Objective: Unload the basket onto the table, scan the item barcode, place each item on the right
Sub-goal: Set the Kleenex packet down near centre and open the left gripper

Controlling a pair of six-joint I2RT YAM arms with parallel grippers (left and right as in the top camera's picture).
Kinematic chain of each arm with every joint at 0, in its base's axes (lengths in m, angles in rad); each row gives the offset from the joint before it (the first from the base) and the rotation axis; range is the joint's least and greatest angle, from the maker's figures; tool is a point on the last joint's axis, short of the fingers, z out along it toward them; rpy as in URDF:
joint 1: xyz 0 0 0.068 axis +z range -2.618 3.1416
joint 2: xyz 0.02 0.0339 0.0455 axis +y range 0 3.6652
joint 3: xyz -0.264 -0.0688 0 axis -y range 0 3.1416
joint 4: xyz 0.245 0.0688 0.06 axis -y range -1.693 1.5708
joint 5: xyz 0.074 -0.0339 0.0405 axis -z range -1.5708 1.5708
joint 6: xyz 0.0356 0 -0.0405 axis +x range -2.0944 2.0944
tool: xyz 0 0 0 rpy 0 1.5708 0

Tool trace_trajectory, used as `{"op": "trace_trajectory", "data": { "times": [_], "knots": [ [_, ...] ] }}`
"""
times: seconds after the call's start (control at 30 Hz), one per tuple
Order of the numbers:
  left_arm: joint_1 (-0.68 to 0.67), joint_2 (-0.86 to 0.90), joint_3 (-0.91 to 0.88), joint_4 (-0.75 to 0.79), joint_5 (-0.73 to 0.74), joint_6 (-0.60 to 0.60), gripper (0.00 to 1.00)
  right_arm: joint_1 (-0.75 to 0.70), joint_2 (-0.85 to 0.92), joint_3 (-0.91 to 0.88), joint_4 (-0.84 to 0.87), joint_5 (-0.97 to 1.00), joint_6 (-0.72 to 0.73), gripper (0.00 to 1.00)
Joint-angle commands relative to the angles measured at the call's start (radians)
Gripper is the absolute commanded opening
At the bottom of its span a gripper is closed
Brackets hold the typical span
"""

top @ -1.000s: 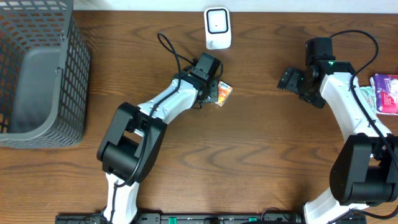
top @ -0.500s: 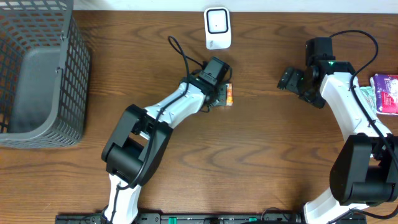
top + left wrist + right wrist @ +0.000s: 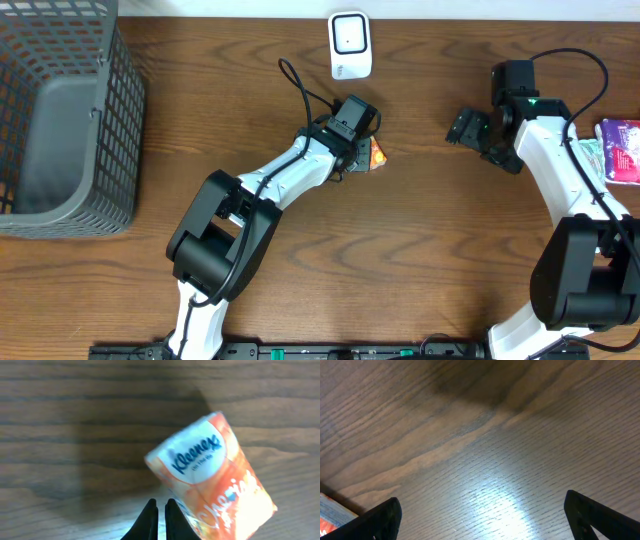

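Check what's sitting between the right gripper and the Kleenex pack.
Nothing. In the overhead view, the stretch from the right gripper across to the Kleenex pack is bare wooden table.

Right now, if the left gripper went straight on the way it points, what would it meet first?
Probably the orange Kleenex pack, which lies just ahead of the shut left gripper and slightly to one side. Depth is unclear, so they may be touching.
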Motion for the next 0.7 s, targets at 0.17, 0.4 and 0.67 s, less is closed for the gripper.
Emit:
{"op": "trace_trajectory", "data": {
  "times": [0.17, 0.4, 0.67],
  "knots": [
    [0.005, 0.023, 0.008, 0.031, -0.061, -0.084, 0.08, 0.0, 0.01, 0.014, -0.001, 0.009, 0.011, 0.99],
    [0.005, 0.034, 0.008, 0.051, -0.06, -0.107, 0.08, 0.0, 0.01, 0.014, -0.001, 0.009, 0.011, 0.99],
    [0.004, 0.034, 0.008, 0.101, 0.05, -0.105, 0.08, 0.0, 0.01, 0.014, -0.001, 0.009, 0.011, 0.99]
  ]
}}
